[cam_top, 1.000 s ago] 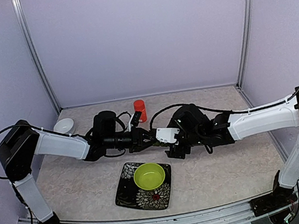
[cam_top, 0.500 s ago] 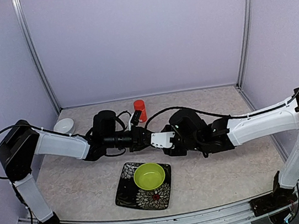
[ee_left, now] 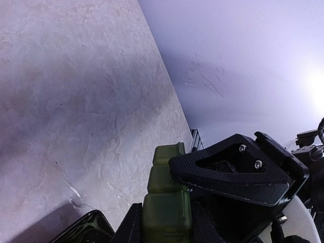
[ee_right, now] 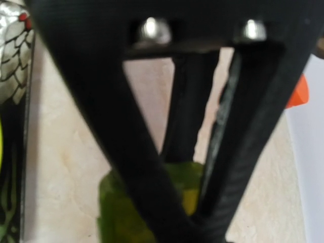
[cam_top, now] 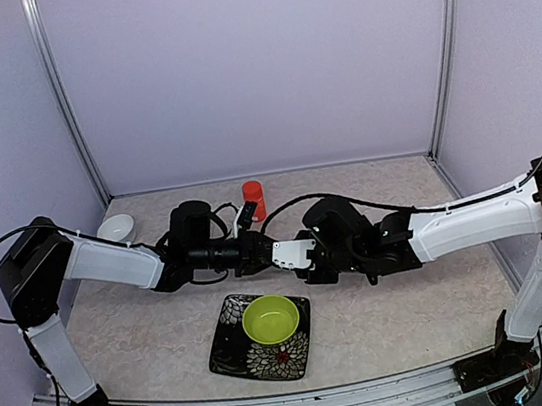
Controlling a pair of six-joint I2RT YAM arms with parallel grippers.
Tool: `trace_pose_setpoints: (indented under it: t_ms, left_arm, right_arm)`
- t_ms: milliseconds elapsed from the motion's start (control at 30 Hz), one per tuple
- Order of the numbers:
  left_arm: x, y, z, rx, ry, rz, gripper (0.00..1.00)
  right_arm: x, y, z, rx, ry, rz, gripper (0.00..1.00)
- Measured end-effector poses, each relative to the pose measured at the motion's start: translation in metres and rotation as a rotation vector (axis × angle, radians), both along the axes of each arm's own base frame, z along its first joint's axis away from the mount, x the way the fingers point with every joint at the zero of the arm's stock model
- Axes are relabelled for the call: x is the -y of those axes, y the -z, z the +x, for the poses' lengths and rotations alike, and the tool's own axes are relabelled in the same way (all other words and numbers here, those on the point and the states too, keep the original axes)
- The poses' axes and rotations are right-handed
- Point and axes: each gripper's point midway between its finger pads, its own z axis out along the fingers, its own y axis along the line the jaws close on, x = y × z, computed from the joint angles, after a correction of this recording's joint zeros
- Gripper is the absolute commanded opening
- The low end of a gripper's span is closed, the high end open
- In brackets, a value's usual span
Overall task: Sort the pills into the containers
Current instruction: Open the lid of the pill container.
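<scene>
A white dish (cam_top: 115, 227) is sitting behind and well left of the lime-green bowl (cam_top: 270, 319). Just behind the bowl, the left gripper (cam_top: 257, 251) is clenching one end of the dark green pillbox (ee_left: 166, 202). An orange bottle (cam_top: 253, 199) is standing farther behind the bowl. The right gripper (cam_top: 276, 253) is straddling the pillbox's other end, and whether it is pinching cannot be told.
</scene>
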Motion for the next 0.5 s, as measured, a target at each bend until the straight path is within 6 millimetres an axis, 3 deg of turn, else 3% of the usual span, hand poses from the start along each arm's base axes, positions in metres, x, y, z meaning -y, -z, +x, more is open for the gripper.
trace_pose_setpoints:
  t_ms: [333,500]
  left_arm:
    - [-0.0008,0.0036,-0.0019,-0.037,0.0,0.01,0.18]
    - [-0.0005,0.0031,-0.0032,-0.042,0.007,0.007,0.18]
  right_arm:
    - [0.0027,0.0018,-0.001,-0.125,-0.026,0.01,0.4]
    - [0.0023,0.0003,-0.0031,-0.191,-0.041,0.024,0.53]
